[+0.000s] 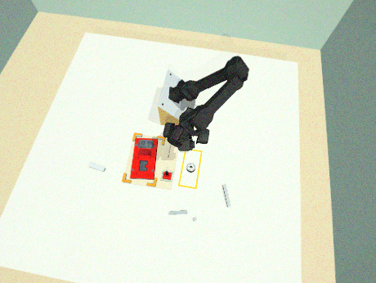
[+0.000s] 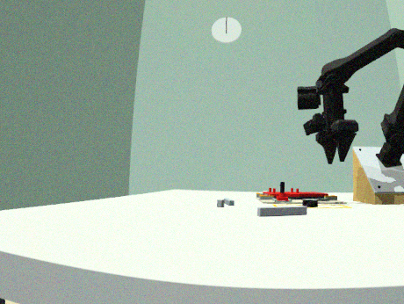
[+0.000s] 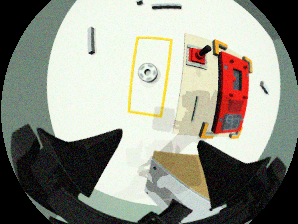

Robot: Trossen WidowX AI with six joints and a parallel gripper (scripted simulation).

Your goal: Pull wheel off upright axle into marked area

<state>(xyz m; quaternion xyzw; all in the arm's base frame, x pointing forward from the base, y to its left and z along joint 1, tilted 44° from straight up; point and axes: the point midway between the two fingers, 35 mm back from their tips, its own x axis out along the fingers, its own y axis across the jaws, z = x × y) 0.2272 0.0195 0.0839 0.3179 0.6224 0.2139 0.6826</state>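
Note:
The wheel (image 1: 188, 168) (image 2: 310, 203) (image 3: 153, 75), grey on top and dark at the side, lies flat on the table inside the yellow outline of the marked area (image 1: 199, 169) (image 3: 133, 75), clear of its lines. The upright black axle (image 1: 167, 173) (image 2: 282, 188) (image 3: 205, 50) stands bare on its small red base, beside the marked area. My gripper (image 2: 336, 162) (image 3: 161, 139) is open and empty, high above the table and touching nothing. In the top view the arm hides its fingertips.
A red plate (image 1: 149, 173) (image 3: 225, 95) with pegs lies between orange corner brackets on a beige board (image 3: 189, 82), on the axle's far side from the wheel. Grey bars (image 1: 97, 167) (image 1: 178, 213) (image 1: 226, 195) and a small grey piece (image 1: 194, 219) lie around. The arm's sloped mount (image 2: 364, 180) stands behind.

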